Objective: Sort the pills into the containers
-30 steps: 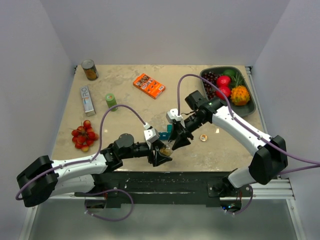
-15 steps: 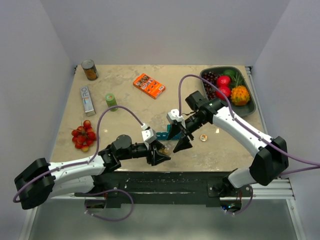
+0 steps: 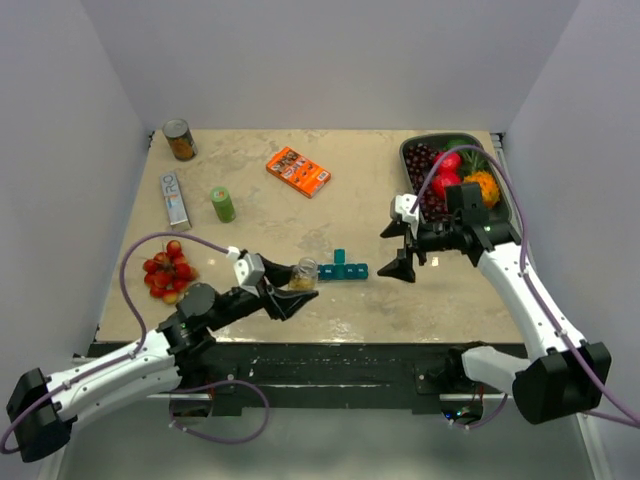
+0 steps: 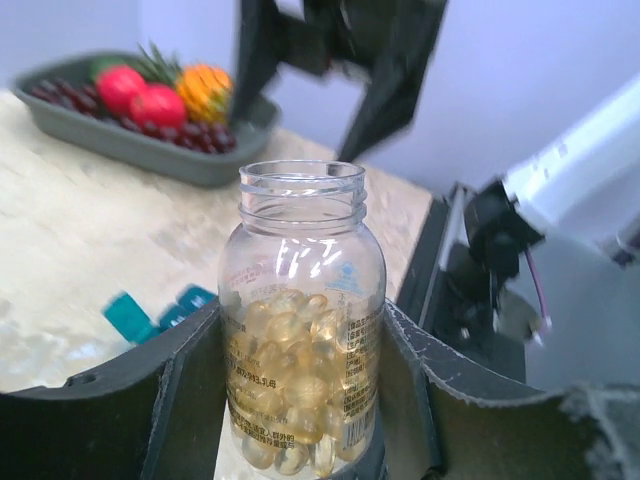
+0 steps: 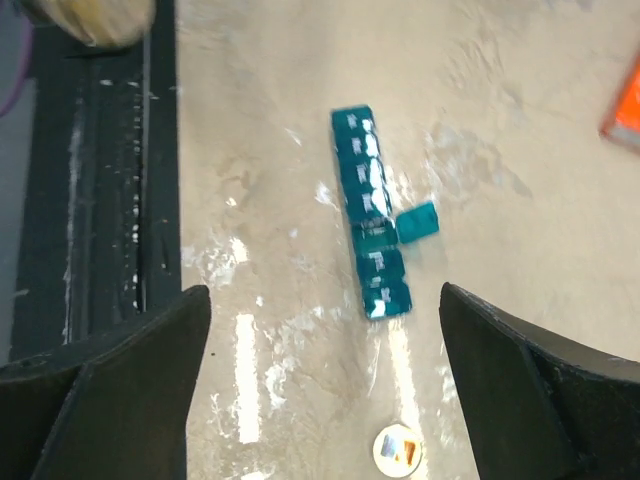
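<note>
An uncapped clear bottle [image 4: 300, 300] full of golden pills [image 4: 285, 345] stands upright between the fingers of my left gripper [image 4: 300, 410], which is shut on it. From above, the bottle [image 3: 303, 272] sits just left of the containers [image 3: 345, 270], a teal row of small compartments with one lid flipped open. My right gripper [image 3: 397, 250] hangs open to the right of the row, holding nothing. In its wrist view the containers [image 5: 368, 205] lie beyond the wide-apart fingers of the right gripper [image 5: 322, 300].
A small round white cap [image 5: 397, 450] lies on the table near the row's end. A grey fruit tray [image 3: 507, 218] sits back right. An orange box [image 3: 298, 171], green cylinder [image 3: 222, 204], white box [image 3: 176, 198], can [image 3: 179, 139] and red fruit [image 3: 168, 270] lie to the left.
My right gripper opened wide and drew back to the right, away from the bottle. My left arm pulled back left with the bottle, uncovering the teal row.
</note>
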`<state>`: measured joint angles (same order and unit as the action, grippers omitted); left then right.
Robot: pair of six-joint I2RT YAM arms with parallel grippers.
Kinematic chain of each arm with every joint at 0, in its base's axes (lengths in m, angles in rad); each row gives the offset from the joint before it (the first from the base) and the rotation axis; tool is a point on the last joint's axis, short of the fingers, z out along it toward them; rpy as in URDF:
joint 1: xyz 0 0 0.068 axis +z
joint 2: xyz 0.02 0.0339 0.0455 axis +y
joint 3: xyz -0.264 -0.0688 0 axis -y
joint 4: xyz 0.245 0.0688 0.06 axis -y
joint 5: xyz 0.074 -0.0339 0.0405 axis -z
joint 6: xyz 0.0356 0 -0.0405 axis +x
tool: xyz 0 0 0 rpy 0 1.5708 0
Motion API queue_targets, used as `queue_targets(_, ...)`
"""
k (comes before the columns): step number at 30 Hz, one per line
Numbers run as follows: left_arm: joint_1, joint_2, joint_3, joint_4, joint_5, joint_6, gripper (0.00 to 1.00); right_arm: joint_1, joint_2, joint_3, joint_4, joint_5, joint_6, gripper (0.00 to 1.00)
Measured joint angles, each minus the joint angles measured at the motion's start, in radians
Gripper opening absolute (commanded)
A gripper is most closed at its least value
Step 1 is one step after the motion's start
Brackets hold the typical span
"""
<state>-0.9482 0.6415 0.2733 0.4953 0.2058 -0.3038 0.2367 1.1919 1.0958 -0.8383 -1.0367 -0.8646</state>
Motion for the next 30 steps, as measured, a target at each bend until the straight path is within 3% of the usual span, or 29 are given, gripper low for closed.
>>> queue_targets(4,0.066,-0.083,0.022,0.039,-0.06,-0.031,0.0,-0.045,-0.081,-0.141,0.151,0.079,0.137,0.99)
queue_targets(10,0.164,-0.101,0.078,0.208,-0.091,-0.11,0.0,-0.089,-0.08,-0.169,0.276,0.135,0.232,0.99)
queue_targets(12,0.144,-0.063,0.141,0.202,-0.027,-0.106,0.0,-0.094,-0.083,-0.172,0.297,0.136,0.247,0.99)
queue_targets(15,-0.001,-0.023,0.249,0.14,-0.027,-0.047,0.0,-0.097,-0.091,-0.183,0.322,0.137,0.264,0.99)
queue_targets(17,-0.042,-0.079,0.216,0.146,-0.047,-0.024,0.0,-0.099,-0.093,-0.188,0.33,0.137,0.271,0.99)
queue_targets(20,-0.011,-0.167,0.129,0.177,-0.086,-0.023,0.0,-0.105,-0.093,-0.189,0.339,0.137,0.275,0.99)
queue_targets(25,0.008,-0.103,0.155,0.123,-0.047,-0.005,0.0,-0.111,-0.093,-0.202,0.353,0.137,0.281,0.99)
queue_targets(30,0.183,-0.204,0.021,0.181,-0.033,-0.08,0.0,-0.116,-0.094,-0.207,0.359,0.137,0.282,0.99)
